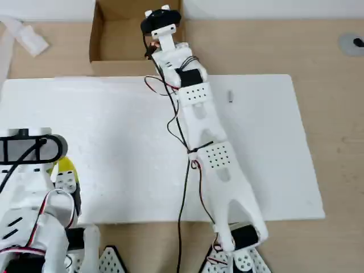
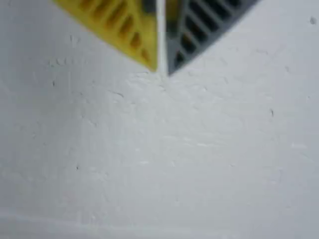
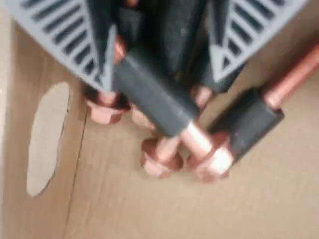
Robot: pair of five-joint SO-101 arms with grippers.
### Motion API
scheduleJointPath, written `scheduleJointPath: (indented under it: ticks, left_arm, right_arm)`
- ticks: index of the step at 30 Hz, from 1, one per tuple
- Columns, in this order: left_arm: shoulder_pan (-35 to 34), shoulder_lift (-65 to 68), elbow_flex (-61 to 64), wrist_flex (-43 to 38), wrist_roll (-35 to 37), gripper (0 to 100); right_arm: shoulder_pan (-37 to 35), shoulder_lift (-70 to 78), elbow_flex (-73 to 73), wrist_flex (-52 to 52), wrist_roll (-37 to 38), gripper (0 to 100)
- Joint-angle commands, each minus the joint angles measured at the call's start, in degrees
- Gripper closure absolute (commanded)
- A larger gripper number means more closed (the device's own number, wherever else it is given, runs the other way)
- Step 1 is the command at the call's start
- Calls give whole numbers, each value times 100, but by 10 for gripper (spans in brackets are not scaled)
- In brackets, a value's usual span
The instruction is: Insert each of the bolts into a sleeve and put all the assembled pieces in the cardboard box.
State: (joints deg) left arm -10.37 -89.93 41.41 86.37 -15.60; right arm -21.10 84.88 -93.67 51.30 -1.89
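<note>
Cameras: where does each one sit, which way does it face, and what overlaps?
High view: fixed overhead, facing down; white sheet, cardboard box, left arm, right arm stretched to the box.
Left wrist view: on left arm, close above the sheet; left gripper fingertips together.
Right wrist view: on right arm, facing into the box at sleeved bolts; right gripper open.
Shared: box in high and right wrist; sheet in high and left wrist.

Bolts [image 3: 162,159] are copper, sleeves [image 3: 154,97] black (the cardboard box [image 3: 224,209] plain brown).
</note>
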Motion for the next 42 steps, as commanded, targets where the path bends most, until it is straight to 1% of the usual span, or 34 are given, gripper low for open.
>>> scheduleJointPath:
  ticks: [1,3,5,9,14,21,23,25,29,31,34,36,42]
  left_arm:
    - [-88,-4,9,18,-9,995]
    - [-88,-4,9,18,-9,995]
    - [-88,-4,9,18,-9,995]
    - [-88,-4,9,18,-9,995]
    - [-88,-13,9,18,-9,995]
    - [-79,-13,9,18,-9,995]
    - [-79,-13,9,18,-9,995]
    - [-79,-13,9,18,-9,995]
    - [-79,-13,9,26,-18,995]
    - [-79,-13,9,44,-18,995]
    - [-53,-13,9,281,-18,995]
    - [-79,-13,9,413,-18,994]
    - [-79,-13,44,422,-18,993]
  right_arm:
    - [-127,-444,-171,668,44,754]
    - [-180,-743,-171,976,44,714]
    - [-259,-1077,-180,1169,44,694]
    - [-286,-1868,-180,1670,44,710]
    - [-242,-2958,-180,2963,44,789]
    - [-242,-4127,-180,5020,70,958]
    - [-198,-4382,-154,5125,53,991]
    - [-57,-4655,-163,5116,44,989]
    - [-22,-5244,-75,5134,35,990]
    - [-22,-5569,321,5143,35,990]
    - [-48,-6404,1446,5143,35,990]
    - [-57,-7160,2554,5143,35,990]
    - [-31,-9604,6202,5116,70,990]
